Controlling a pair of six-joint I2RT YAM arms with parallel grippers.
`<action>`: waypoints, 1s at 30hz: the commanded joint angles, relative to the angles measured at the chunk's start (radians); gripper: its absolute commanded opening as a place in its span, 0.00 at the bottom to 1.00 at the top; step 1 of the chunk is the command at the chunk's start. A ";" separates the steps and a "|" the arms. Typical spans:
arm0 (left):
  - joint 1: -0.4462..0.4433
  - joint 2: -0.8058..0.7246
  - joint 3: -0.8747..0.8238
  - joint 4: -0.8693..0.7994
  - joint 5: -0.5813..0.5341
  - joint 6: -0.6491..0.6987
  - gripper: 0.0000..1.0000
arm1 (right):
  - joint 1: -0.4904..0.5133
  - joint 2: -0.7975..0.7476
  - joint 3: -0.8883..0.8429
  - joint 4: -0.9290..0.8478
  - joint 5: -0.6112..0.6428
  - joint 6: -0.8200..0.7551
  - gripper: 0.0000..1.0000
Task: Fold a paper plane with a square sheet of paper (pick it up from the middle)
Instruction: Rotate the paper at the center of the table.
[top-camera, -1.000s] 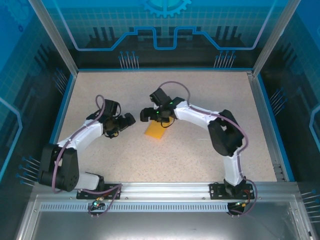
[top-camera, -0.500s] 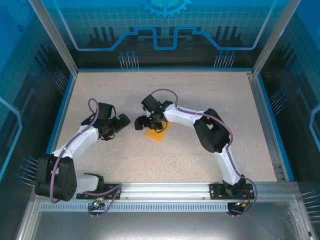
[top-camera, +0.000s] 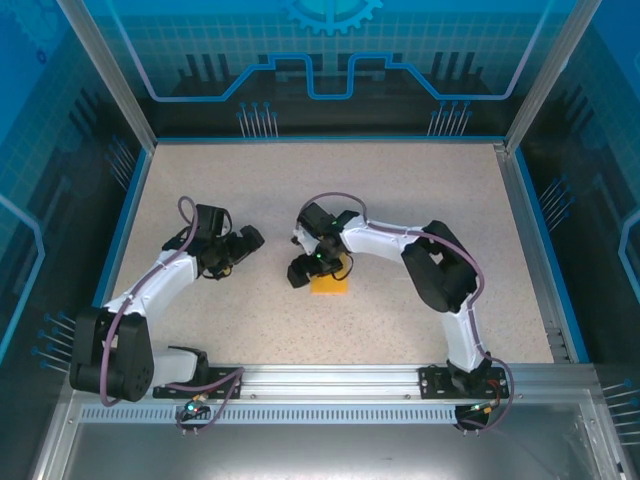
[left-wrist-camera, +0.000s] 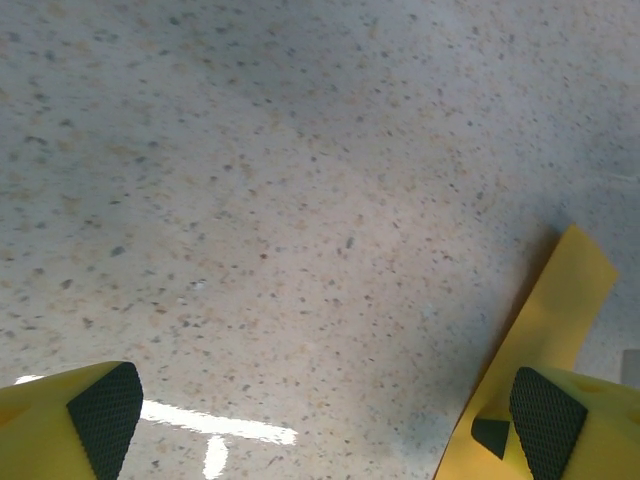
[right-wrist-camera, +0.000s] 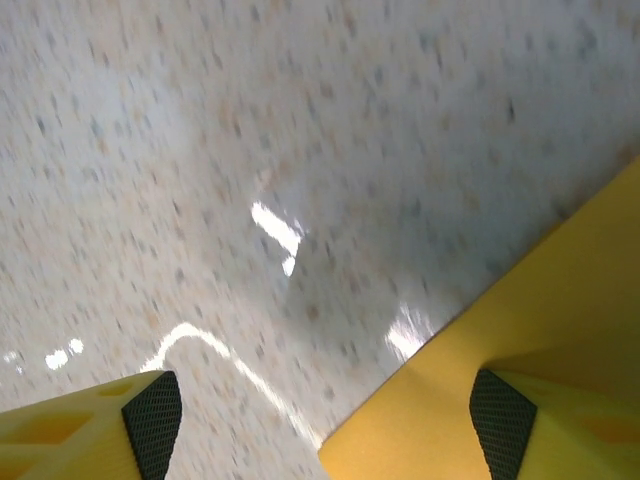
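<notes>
The square sheet of paper (top-camera: 331, 284) is orange-yellow and lies on the speckled table near the middle. My right gripper (top-camera: 304, 271) hovers low over its left edge. In the right wrist view the paper (right-wrist-camera: 520, 330) takes up the lower right corner, and its edge runs under the right finger (right-wrist-camera: 505, 420). The right gripper (right-wrist-camera: 328, 425) stands open there, holding nothing, with the left finger (right-wrist-camera: 150, 420) over bare table. My left gripper (top-camera: 247, 241) sits apart to the left, open over bare table (left-wrist-camera: 325, 420). A yellow strip (left-wrist-camera: 555, 310) rises beside its right finger; I cannot tell what it is.
The speckled table (top-camera: 400, 190) is ringed by a blue rim and glass walls (top-camera: 540, 200). Both arms bend inward towards the middle. An aluminium rail (top-camera: 330, 378) runs along the near edge at the arm bases.
The right gripper swung towards the near edge and the paper now lies a little nearer and further right. The left gripper drew back to the left, then held still.
</notes>
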 joint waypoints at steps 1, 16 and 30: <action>-0.015 0.024 0.005 0.052 0.099 0.026 0.98 | -0.045 -0.095 -0.057 -0.059 -0.032 -0.072 0.80; -0.263 0.254 0.165 0.282 0.380 0.021 0.79 | -0.209 -0.531 -0.551 0.347 0.012 0.578 0.83; -0.366 0.563 0.390 0.169 0.372 0.016 0.61 | -0.247 -0.543 -0.650 0.391 -0.009 0.605 0.81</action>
